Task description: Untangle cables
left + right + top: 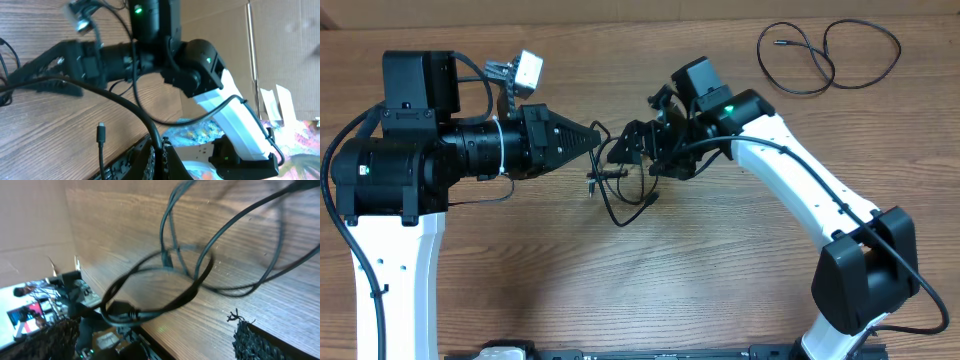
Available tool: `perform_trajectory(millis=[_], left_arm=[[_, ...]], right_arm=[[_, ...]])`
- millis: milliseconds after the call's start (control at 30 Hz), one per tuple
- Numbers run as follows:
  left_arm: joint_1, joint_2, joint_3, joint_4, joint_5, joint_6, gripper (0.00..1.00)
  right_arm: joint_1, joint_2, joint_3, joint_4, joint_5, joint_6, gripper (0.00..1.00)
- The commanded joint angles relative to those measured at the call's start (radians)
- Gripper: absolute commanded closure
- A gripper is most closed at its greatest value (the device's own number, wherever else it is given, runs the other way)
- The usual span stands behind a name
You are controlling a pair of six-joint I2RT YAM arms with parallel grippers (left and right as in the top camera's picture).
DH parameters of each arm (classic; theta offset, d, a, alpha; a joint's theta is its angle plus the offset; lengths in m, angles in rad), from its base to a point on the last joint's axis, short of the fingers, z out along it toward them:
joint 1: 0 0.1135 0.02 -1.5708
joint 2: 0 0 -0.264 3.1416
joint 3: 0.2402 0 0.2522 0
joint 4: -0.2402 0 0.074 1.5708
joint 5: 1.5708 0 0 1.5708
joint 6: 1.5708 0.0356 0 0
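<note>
Looking down on the table point(570, 290), we see the left pincer point(598, 133) pressed together on a strand of the tangled cables point(612, 175), which gather in black loops between the two arms near the middle of the table. The right pincer point(632, 152) sits just beside the same knot with its fingers point(55, 335) spread wide apart; loops cross in front of them, and we see nothing gripped. From the left wrist, a small plug point(101, 132) shows against the wood. One more cable point(829, 65) lies loose by itself toward the far right corner, well apart from the tangle.
</note>
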Motion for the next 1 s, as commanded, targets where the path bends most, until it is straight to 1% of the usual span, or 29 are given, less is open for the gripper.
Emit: perform_trajectory(millis=[0,167,233,400,500,800,967], left_arm=[[0.005,-0.012,0.021,0.006,0.015,0.000,0.96],[0.005,-0.012,0.021,0.055,0.070,-0.023,0.96],[0.005,-0.012,0.021,0.076,0.069,-0.047,0.96],[0.006,-0.012,0.021,0.125,0.060,-0.049,0.96],[0.006,-0.012,0.021,0.143,0.057,-0.048,0.96],[0.006,-0.012,0.022,0.171,0.056,-0.049,0.96],[0.006,-0.012,0.021,0.175,-0.009,-0.068,0.96]], right_arm=[[-0.030,0.000,-0.006,0.004,-0.013,0.010,0.00],[-0.018,0.000,-0.006,-0.016,0.000,0.009,0.00],[-0.004,0.000,-0.006,-0.024,0.022,0.010,0.00],[0.035,0.000,-0.006,-0.050,0.053,0.007,0.00],[0.049,0.000,-0.006,-0.076,0.075,-0.034,0.00],[0.050,0.000,-0.006,-0.143,0.115,-0.045,0.00],[0.050,0.000,-0.006,-0.182,0.120,-0.111,0.00]])
